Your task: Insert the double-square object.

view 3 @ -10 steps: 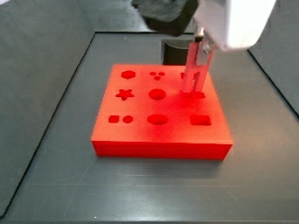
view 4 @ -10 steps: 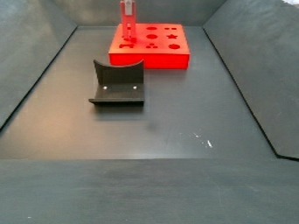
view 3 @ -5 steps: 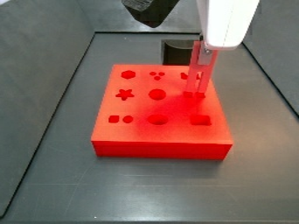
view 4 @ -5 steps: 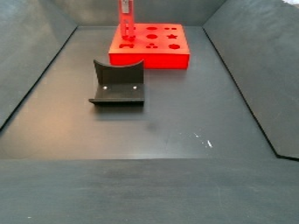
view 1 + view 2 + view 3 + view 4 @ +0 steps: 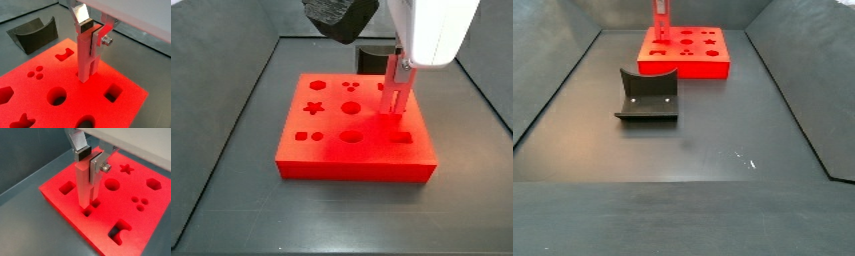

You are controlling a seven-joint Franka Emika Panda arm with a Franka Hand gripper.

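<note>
1. Where a side view looks up the length of the dark bench [image 5: 687, 190], the nearest stretch of it is bare grey, with a few small pale flecks on it.
2. Farther along stands the dark grey curved block [image 5: 647, 96], well apart from the board; a wrist view shows it too [image 5: 35, 33], off beyond the board's edge.
3. Behind it lies the flat red board [image 5: 684, 52], cut with shaped holes — a star, a hexagon, rounds, a cluster of three small dots and squares among them, seen best in a side view [image 5: 352, 125].
4. Over the board, the hand [image 5: 93, 34] comes down from above, its flat silver fingers [image 5: 81, 13] closed on the upper part of the double-square object [image 5: 87, 55], one plate on each side and a screw head showing on the plate nearer the camera.
5. Held so, the double-square object stands upright — a long, slim red peg of a paler red than the board, seen also in a wrist view [image 5: 87, 185] and in both side views [image 5: 398, 90] [image 5: 660, 15].
6. At its lower end the peg divides into two narrow prongs, and these are still above the board's top face, beside a pair of small square holes that show open in a wrist view.
7. In a side view the peg stands toward the board's right side, between a round hole and a square hole [image 5: 401, 137].
</note>
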